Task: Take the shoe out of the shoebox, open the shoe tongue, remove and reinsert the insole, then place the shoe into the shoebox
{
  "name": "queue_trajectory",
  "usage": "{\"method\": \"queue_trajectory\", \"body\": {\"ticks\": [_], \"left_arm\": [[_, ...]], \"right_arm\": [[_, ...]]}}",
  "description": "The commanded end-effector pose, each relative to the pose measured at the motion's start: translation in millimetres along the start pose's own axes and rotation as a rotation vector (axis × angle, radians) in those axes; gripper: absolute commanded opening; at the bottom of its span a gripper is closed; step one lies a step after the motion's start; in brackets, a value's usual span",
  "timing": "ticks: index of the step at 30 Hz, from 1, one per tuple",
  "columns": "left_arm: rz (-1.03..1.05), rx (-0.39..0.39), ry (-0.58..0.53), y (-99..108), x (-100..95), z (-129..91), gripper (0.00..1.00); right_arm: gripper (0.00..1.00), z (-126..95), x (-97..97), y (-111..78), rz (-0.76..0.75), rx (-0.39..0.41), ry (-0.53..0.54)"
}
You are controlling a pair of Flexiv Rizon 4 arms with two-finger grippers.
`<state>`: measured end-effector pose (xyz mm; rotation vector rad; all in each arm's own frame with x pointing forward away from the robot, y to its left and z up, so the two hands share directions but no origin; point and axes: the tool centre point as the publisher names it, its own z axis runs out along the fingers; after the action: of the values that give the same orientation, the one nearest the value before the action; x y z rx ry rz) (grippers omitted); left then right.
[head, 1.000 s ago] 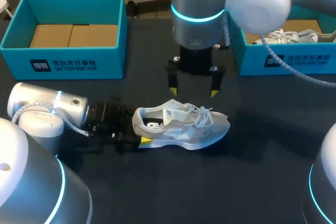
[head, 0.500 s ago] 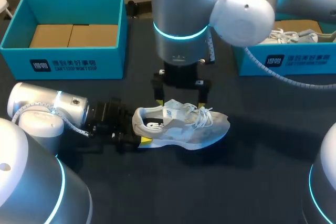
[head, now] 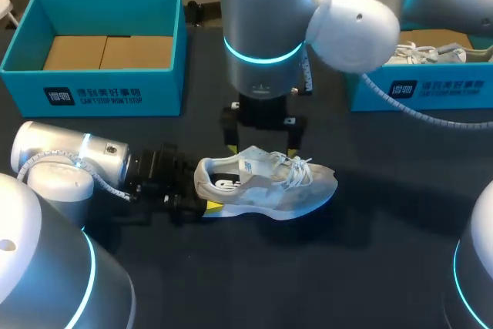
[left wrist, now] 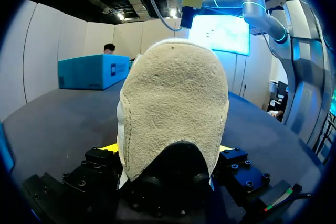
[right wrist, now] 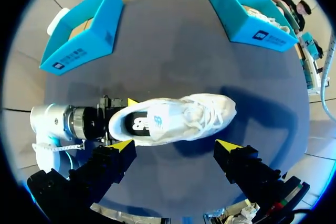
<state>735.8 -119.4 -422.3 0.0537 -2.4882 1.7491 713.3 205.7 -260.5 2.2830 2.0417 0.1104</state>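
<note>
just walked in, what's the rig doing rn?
The shoe is out of its box, on the table between the arms. The left gripper is shut on its heel, steadying it. The right gripper hangs open just above the tongue and laces, not touching. Likely about to open the tongue. The left box is empty; the right box holds another shoe.

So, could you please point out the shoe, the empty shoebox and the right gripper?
shoe (head: 266, 186): head view, side of the upper at midfoot.
empty shoebox (head: 92, 78): head view, its front wall.
right gripper (right wrist: 176, 145): right wrist view, midway between its yellow fingertips.
</note>
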Motion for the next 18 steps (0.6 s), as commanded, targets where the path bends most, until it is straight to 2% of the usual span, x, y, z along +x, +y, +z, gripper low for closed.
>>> {"method": "queue_trajectory", "body": {"ticks": [1,12,18], "left_arm": [[0.000,-0.003,-0.002,1,-1.3,2,0.00],[0.000,-0.003,-0.002,1,-1.3,2,0.00],[0.000,-0.003,-0.002,1,-1.3,2,0.00]], "right_arm": [[1.00,19,14.4,3.7,-0.016,-0.006,0.004],[1.00,50,25.0,3.9,-0.031,0.005,-0.067],[1.00,57,25.4,5.1,-0.026,0.001,-0.090]]}}
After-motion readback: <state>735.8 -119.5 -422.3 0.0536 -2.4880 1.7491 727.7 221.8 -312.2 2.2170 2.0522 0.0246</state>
